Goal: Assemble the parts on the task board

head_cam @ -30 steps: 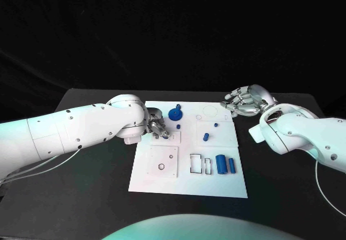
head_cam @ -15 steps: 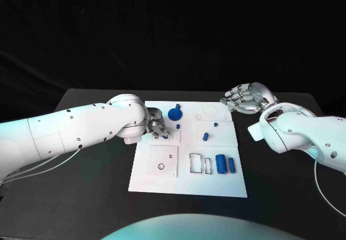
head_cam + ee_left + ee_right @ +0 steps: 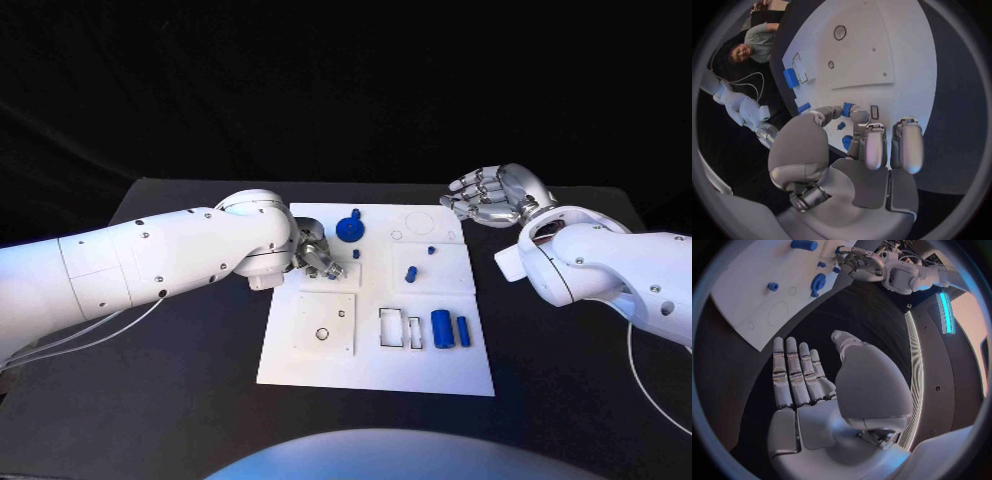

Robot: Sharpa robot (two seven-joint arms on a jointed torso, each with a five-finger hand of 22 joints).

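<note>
Shifting only a little since a second ago: seeing the right hand (image 3: 490,196) having shifted slightly, on the level, beside the far right corner of the task board (image 3: 375,365); finding the left hand (image 3: 315,256) almost in the same place, and no part displaced.

Holding nothing in the right hand; keeping its fingers (image 3: 792,370) stretched out and the palm bare, off the board and above the black table (image 3: 173,400).

Bending the left hand's fingers (image 3: 874,145) down over the left edge of the board, just beside a small blue part (image 3: 355,253); not being able to tell whether pinching it or only touching it (the fingertips are hiding the contact in the left wrist view).

Judging the risks from here: closing on so small a piece with only the fingertips, and so squeezing it out sideways across the smooth plate; sweeping the round blue part (image 3: 351,229) just behind with the knuckles while lifting; pushing the whole board, since nothing appears to be pressing it down at the other side.

Counting, in the head view: one board; two hands; seven blue parts, namely the round one, four small ones in the far half (among them an oblong peg (image 3: 411,271)), and two cylinders, a thick one (image 3: 441,328) and a thin one (image 3: 463,330), lying side by side in the near half.
</note>
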